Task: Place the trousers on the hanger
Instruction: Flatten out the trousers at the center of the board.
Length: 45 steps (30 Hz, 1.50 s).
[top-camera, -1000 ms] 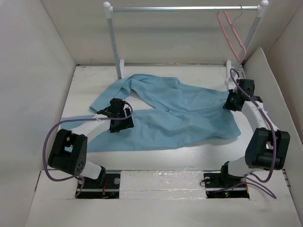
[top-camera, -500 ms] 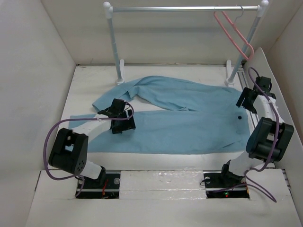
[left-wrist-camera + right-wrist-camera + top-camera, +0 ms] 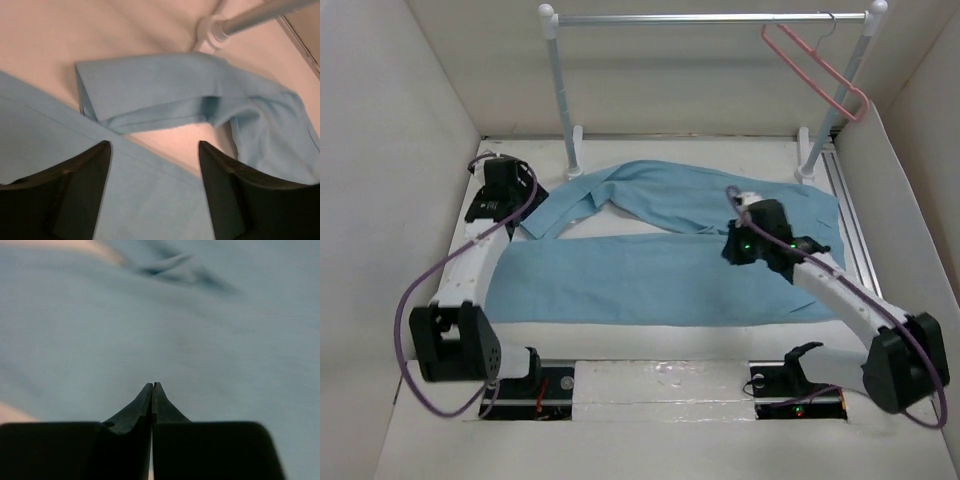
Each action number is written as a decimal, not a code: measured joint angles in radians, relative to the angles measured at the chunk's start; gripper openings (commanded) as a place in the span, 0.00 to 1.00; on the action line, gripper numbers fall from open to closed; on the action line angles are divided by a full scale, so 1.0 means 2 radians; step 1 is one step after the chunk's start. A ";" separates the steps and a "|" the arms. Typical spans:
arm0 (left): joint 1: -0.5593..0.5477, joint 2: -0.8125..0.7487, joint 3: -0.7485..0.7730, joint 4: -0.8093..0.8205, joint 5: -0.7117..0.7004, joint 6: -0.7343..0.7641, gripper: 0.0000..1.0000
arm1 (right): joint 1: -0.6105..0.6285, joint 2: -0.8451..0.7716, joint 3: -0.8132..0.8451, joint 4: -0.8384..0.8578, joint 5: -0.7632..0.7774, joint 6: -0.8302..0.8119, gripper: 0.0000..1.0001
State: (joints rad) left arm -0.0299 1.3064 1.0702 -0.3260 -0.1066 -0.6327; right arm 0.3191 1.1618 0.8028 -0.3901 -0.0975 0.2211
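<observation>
Honestly, you'd barely started here. The trousers (image 3: 660,275) lay flat on the worktop (image 3: 700,150), none of the cloth lifted. One leg ran straight along the near side, and the other angled off toward the far left with its end folded back on itself. The hanger (image 3: 817,62) hung tilted by its little metal hook at the right end of the rail (image 3: 700,18), well apart from the cloth and with nothing on it. So as I read it, the whole job was left to do: pick the trousers up and get them over the hanger's bottom bar.

Your left pincer (image 3: 152,150) was spread wide over that folded leg end, near the foot of the rail's post (image 3: 250,15), and gripped nothing. Your right pincer (image 3: 152,386) was pinched fully closed over the middle of the trousers, with no cloth between the tips that I could see (that wrist view was pretty blurry, mind). I couldn't tell whether it touched the fabric.

The light-blue cloth looked thin and soft, mostly smooth, with wrinkles where the legs meet. The hanger was a skinny pink rounded triangle and looked rigid. The rail was a silvery tube on white posts, and the worktop was plain matte white.
</observation>
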 measured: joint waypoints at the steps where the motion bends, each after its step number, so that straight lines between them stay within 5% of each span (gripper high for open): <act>1: 0.011 0.021 0.011 0.005 0.000 -0.003 0.59 | 0.039 0.019 0.000 0.006 -0.005 0.002 0.22; 3: 0.017 0.081 0.030 0.012 -0.001 -0.001 0.61 | 0.119 0.069 0.006 0.017 -0.006 0.000 0.56; 4: 0.016 0.109 0.033 0.014 -0.001 -0.002 0.62 | 0.153 0.094 0.013 0.018 -0.008 -0.001 0.61; 12: 0.032 0.167 0.020 0.022 -0.007 -0.008 0.63 | 0.255 0.184 0.061 0.027 -0.023 -0.029 0.66; 24: 0.036 0.247 0.031 0.028 -0.030 -0.013 0.60 | 0.266 0.218 0.071 0.029 -0.014 -0.038 0.64; 34: 0.039 0.248 0.032 0.068 -0.011 -0.017 0.00 | 0.267 0.240 0.082 0.029 0.022 -0.040 0.32; 37: 0.039 0.247 0.032 0.068 -0.008 -0.015 0.00 | 0.272 0.250 0.081 0.029 0.027 -0.042 0.29; 41: 0.039 0.238 0.032 0.063 -0.004 -0.013 0.00 | 0.287 0.251 0.071 0.032 0.031 -0.041 0.46; 45: 0.040 0.218 0.032 0.055 -0.009 -0.008 0.00 | 0.294 0.252 0.069 0.040 0.032 -0.043 0.22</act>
State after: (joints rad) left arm 0.0509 1.7428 1.1336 -0.2161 -0.1249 -0.6491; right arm 0.9077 1.6661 0.9409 -0.3107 -0.0326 0.1341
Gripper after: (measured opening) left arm 0.010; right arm 0.316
